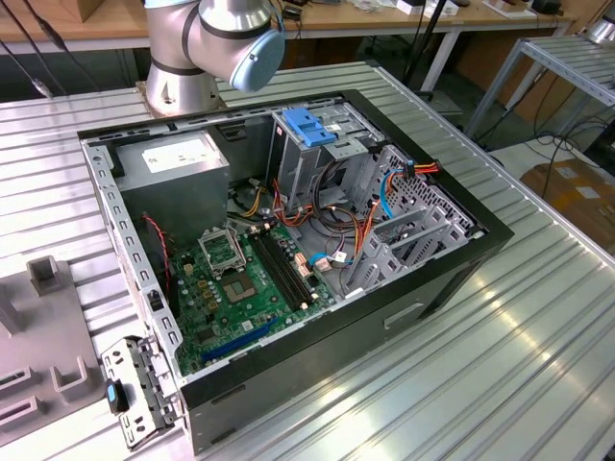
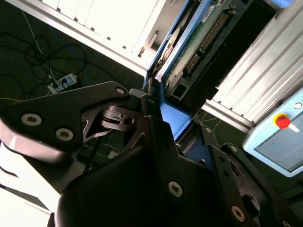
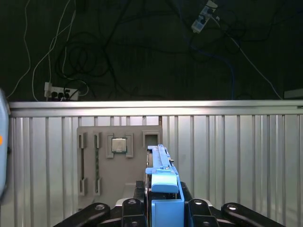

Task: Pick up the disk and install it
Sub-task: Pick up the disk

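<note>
One ribbed metal table (image 1: 538,365) (cables (image 3: 94,61) on floor (image 3: 156,28)); pincer (image 3: 163,206) grips disk (image 3: 161,165).

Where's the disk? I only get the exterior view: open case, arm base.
Observer: In the gripper, which is shut on the disk at its blue rails; both wrist views show it.
Operator: Which way is it turned?
Observer: It is edge-on in the first wrist view. The second wrist view shows its green circuit board.
Operator: What's beyond it?
Observer: In the first wrist view, the ribbed table, with a grey fixture on it holding a chip.
</note>
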Motion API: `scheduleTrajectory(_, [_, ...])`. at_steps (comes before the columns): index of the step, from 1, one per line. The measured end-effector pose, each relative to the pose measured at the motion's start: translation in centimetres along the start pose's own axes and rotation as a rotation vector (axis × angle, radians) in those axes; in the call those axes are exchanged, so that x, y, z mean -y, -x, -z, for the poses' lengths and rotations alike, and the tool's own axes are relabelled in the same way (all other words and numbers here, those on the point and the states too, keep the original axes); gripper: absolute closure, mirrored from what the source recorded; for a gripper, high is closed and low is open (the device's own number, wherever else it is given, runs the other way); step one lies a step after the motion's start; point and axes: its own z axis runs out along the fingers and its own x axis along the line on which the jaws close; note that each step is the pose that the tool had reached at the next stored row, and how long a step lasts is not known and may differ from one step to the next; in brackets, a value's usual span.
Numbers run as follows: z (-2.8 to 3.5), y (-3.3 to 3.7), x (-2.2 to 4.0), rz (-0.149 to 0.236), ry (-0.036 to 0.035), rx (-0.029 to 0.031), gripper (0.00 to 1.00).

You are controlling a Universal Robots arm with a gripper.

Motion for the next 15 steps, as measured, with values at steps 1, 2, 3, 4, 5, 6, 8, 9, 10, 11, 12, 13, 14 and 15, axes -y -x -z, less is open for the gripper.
scheduleTrajectory(1, [0.22, 0.0, -0.01, 0.0, -0.0001, 0.0001, 0.63])
scheduleTrajectory(2, [0.41, 0.0, -0.01, 0.0, 0.0001, 0.0, 0.63])
scheduleTrajectory(3, [0.55, 0.0, -0.01, 0.0, -0.0001, 0.0, 0.63])
scheduleTrajectory(4, [0.66, 0.01, -0.01, 0.0, -0.0001, 0.0001, 0.63])
scheduleTrajectory(5, [0.75, 0.01, -0.01, 0.0, -0.0001, 0.0001, 0.63])
scheduleTrajectory(6, [0.87, 0.01, -0.01, 0.0, -0.0002, 0.0001, 0.63])
scheduleTrajectory(8, [1.67, 0.02, 0.02, 0.0, -0.0001, 0.0003, 0.63])
scheduleTrajectory(9, [1.67, 0.03, 0.67, 0.0, -0.0002, 0.0003, 0.63])
scheduleTrajectory(10, [1.68, 0.04, 1.59, 0.0, -0.0001, 0.0003, 0.63])
scheduleTrajectory(11, [1.69, 0.04, 1.78, 0.0, -0.0001, 0.0003, 0.63])
scheduleTrajectory(12, [1.68, 0.04, 1.83, 0.0, -0.0002, 0.0003, 0.63])
scheduleTrajectory(13, [1.69, 0.04, 1.87, 0.0, -0.0001, 0.0003, 0.63])
scheduleTrajectory(14, [1.69, 0.04, 1.92, 0.0, -0.0001, 0.0002, 0.63])
scheduleTrajectory(15, [1.69, 0.04, 1.96, 0.0, -0.0001, 0.0003, 0.63])
